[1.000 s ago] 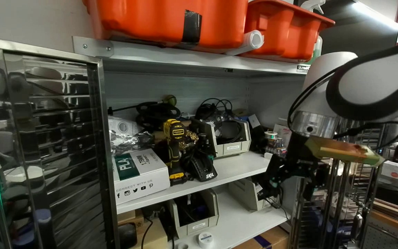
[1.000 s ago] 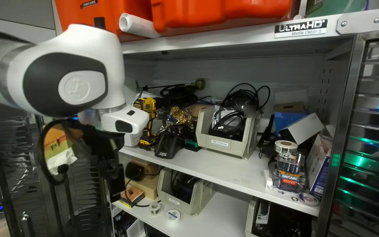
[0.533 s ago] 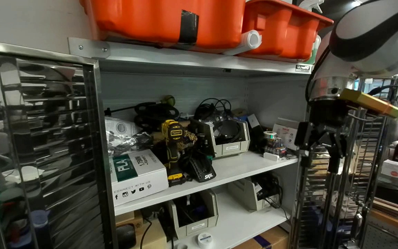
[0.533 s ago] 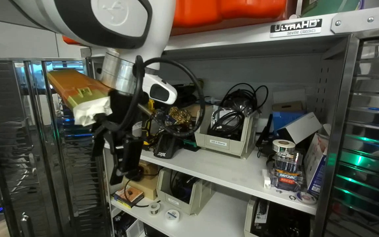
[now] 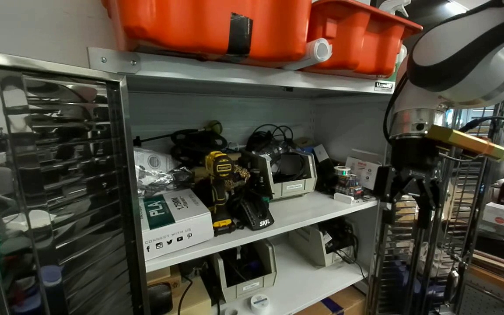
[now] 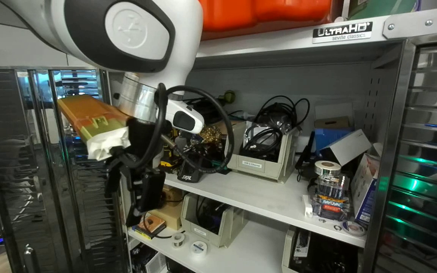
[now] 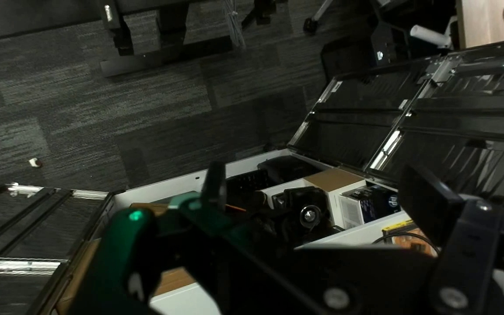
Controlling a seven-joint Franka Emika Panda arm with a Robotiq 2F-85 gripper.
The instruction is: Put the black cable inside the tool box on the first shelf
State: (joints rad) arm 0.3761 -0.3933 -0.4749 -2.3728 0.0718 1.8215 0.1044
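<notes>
The empty gripper (image 7: 320, 188) hung with its jaws spread, well away from the coiled black cable (image 6: 274, 143), presumably the one meant, which lay in the USB & Ethernet bin (image 6: 269, 171), looking light, springy and liable to uncoil unless pinched across several strands together.

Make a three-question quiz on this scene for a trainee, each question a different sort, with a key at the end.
1. True or false: the yellow-and-black drill and the pale bin holding coiled black cable stand on the same white shelf.
2. Multiple choice: what colour are the large tubs up top? A. blue B. orange C. white
3. Short answer: is the gripper open or shut?

Key: 1. True. 2. B. 3. Open.
</notes>
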